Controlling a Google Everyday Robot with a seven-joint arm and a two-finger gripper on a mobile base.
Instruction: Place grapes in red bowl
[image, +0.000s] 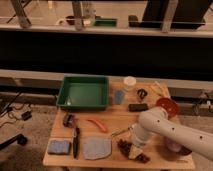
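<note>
One green tray (82, 107), one red bowl (167, 106), one bunch of grapes (123, 146) under the jaws.

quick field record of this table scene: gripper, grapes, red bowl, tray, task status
gripper: gripper low at the table's front right, right at the grapes
grapes: elongated bunch of dark reddish-purple grapes lying on the wooden table, partly hidden by the gripper
red bowl: small round shiny red bowl near the right edge, farther back, apart from the grapes
green tray: rectangular green tray at back left
task status: grapes not yet in the red bowl
</note>
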